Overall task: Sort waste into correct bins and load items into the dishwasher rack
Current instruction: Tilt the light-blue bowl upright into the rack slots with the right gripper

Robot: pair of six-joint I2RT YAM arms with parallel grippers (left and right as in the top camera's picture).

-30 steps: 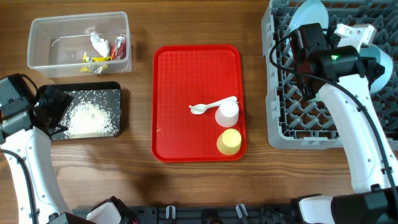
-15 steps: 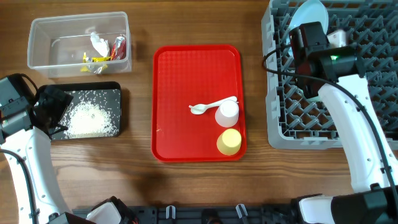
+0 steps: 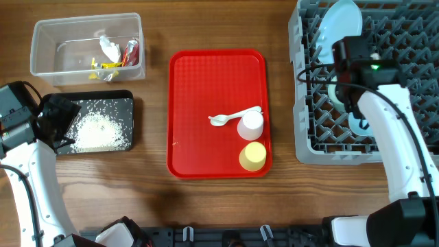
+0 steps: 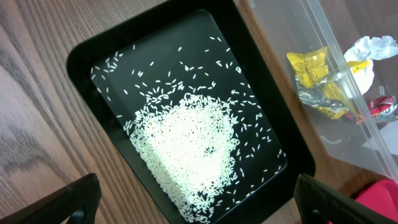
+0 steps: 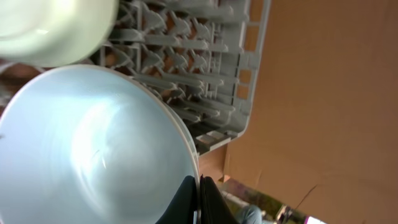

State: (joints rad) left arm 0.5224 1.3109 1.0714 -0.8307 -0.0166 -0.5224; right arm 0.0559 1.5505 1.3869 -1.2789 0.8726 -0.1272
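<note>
My right gripper point(image 5: 199, 200) is shut on the rim of a pale blue-white bowl point(image 5: 93, 149) over the grey dishwasher rack point(image 5: 186, 56). A second pale bowl point(image 5: 50, 22) lies beside it. In the overhead view the held bowl point(image 3: 357, 125) shows under my right arm, and the plate point(image 3: 341, 20) stands in the rack point(image 3: 305, 137). My left gripper point(image 4: 199, 208) is open and empty above the black tray point(image 4: 81, 56) of rice point(image 4: 186, 137). The clear tub point(image 3: 86, 48) holds tissue point(image 3: 106, 46) and wrappers point(image 3: 103, 65).
The red serving tray point(image 3: 206, 82) lies mid-table with a white plastic spoon point(image 3: 230, 118), a white cup point(image 3: 252, 125) and a yellow cup point(image 3: 252, 156) on it. The black tray point(image 3: 127, 99) sits just below the tub, at my left gripper point(image 3: 67, 127).
My right arm has carried the bowl from the right side of the rack leftward and lower, toward the rack's middle. The left arm has not moved.
</note>
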